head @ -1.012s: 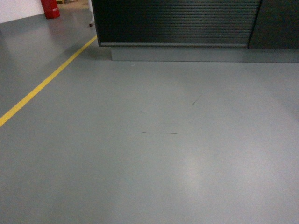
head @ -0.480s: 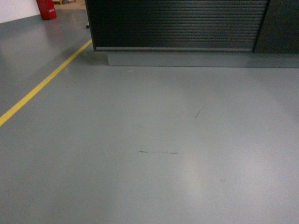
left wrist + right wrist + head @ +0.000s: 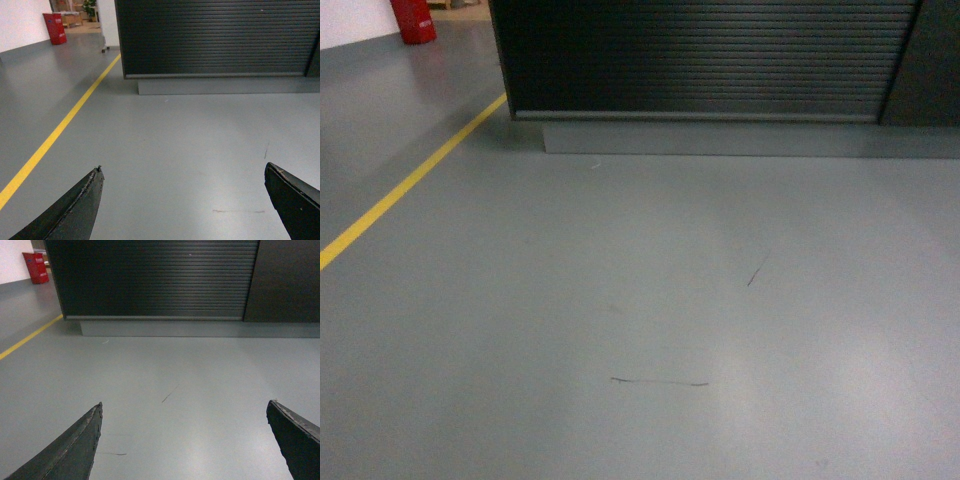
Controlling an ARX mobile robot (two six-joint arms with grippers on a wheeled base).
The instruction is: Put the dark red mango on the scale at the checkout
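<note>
checkout (image 3: 700,60) stood ahead of both tools, left tool (image 3: 182,200) and right tool (image 3: 184,437) spread wide, empty. mango and scale were unseen; approach seemed underway, finding them next.

Checkout (image 3: 705,60) ahead across bare floor (image 3: 640,300), floor line (image 3: 410,185) running left of it.

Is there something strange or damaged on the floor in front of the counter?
Only small marks: a thin dark scuff line and a short scratch on the grey floor. Nothing is spilled, and the checkout front looks intact.
</note>
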